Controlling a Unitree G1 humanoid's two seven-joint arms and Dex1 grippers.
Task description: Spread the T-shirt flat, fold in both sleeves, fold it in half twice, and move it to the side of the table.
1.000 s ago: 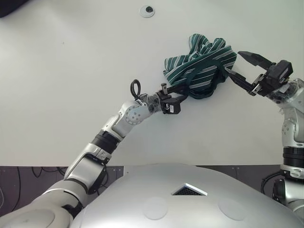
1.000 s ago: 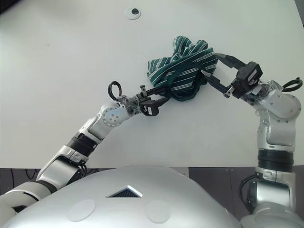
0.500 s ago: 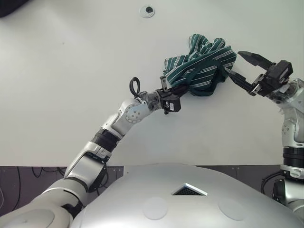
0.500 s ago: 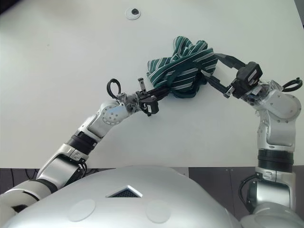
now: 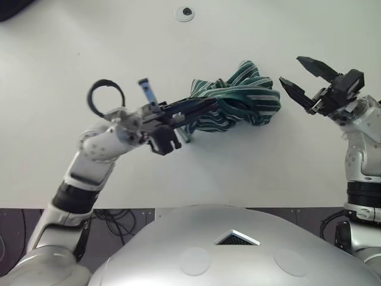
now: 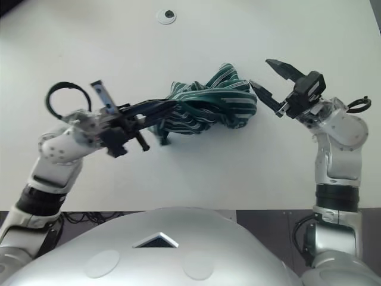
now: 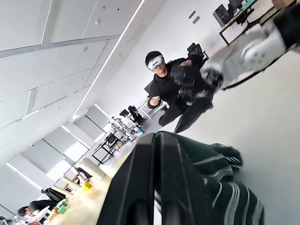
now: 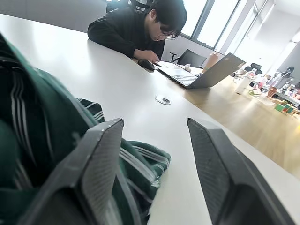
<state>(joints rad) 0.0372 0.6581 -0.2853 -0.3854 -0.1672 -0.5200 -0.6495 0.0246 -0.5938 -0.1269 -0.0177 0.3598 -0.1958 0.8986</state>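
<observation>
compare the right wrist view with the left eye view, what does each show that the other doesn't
Right wrist view, not left eye view: an open laptop farther along the table. Left eye view, not right wrist view: the left end effector shut on the bunched green striped T-shirt. Both: the T-shirt, the open right end effector near it, the white table and its round grommet.

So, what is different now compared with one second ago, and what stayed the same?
The left pincer, shut on the green, white-striped cloth T-shirt, has swung toward the robot's left, dragging the bunched shirt that way and stretching it longer. The right pincer has barely moved, open as before. The white table and its small round disc are unchanged.
</observation>
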